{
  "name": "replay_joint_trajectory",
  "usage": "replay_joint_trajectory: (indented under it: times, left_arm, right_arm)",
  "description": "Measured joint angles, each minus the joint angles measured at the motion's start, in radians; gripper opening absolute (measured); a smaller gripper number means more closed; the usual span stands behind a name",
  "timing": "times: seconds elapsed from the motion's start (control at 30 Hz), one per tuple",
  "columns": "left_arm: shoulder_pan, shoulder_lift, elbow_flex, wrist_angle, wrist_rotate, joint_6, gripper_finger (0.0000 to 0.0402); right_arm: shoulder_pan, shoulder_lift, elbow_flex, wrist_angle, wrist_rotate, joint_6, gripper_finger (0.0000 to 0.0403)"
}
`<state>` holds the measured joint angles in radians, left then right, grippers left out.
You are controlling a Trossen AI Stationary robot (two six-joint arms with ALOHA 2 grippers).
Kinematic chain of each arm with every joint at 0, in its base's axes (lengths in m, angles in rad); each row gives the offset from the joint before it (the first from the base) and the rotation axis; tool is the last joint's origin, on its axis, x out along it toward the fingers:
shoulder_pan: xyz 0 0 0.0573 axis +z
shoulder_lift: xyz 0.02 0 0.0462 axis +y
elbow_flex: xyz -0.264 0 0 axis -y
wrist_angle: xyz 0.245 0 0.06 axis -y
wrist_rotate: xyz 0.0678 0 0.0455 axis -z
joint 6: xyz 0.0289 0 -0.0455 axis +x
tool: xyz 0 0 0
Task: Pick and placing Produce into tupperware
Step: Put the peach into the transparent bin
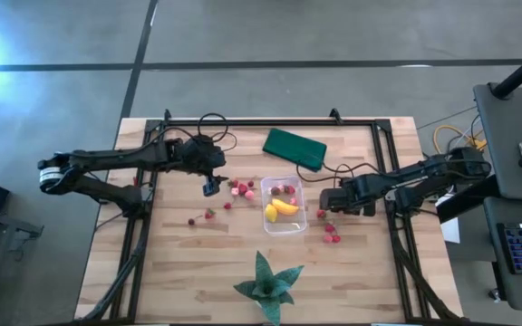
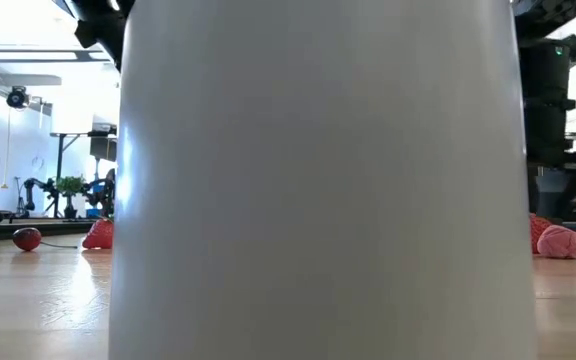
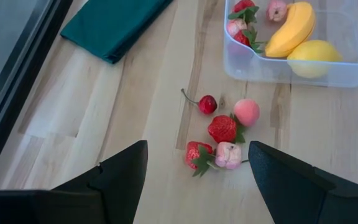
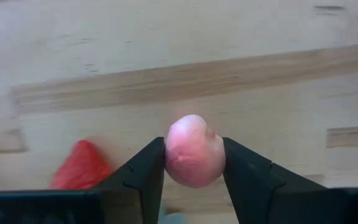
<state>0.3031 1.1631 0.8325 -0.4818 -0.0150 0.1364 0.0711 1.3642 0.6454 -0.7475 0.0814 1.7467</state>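
1. Nearest the camera edge of the table, the high view has the green star-shaped leafy thing [image 1: 267,282] sitting on its own. The low view is mostly blocked by a big pale surface [image 2: 318,180] right in front of the lens; can't say what it is.
2. Round that blocker, the low view still catches a cherry [image 2: 27,238] and a strawberry [image 2: 99,235] on one side and a few pink and red pieces [image 2: 560,241] on the other, all on the wooden table [image 2: 38,300].
3. Mid-table from above: the clear tupperware [image 1: 285,205] already has the banana [image 1: 285,207], a lemon [image 1: 271,214] and a couple of red berries in it.
4. The right gripper [image 1: 325,201] is just right of the tub. Only its wrist view shows the grip: fingers [image 4: 145,168] pinched on a pink berry [image 4: 194,150], with a red piece [image 4: 81,165] blurry beside it on the wood.
5. The left gripper [image 1: 210,186] sits left of the tub, jaws wide and holding nothing. Its wrist view shows a cluster of berries [image 3: 224,137] between the fingertips and the tub, not touching either.
6. Farther back lies the flat dark green rectangle [image 1: 294,148].
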Motion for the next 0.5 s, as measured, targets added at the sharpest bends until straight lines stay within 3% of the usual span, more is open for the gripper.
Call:
replay_joint_trajectory:
  times: [0.3,0.5]
  left_arm:
    - [0.001,-0.069,-0.016,-0.004,0.021,0.0,0.0265]
    - [0.001,-0.123,-0.067,-0.008,0.02,-0.001,0.0265]
  right_arm:
    - [0.0,-0.002,0.203,-0.109,0.1,-0.147,0.0131]
    - [-0.006,0.006,0.345,-0.057,0.167,-0.328,0.013]
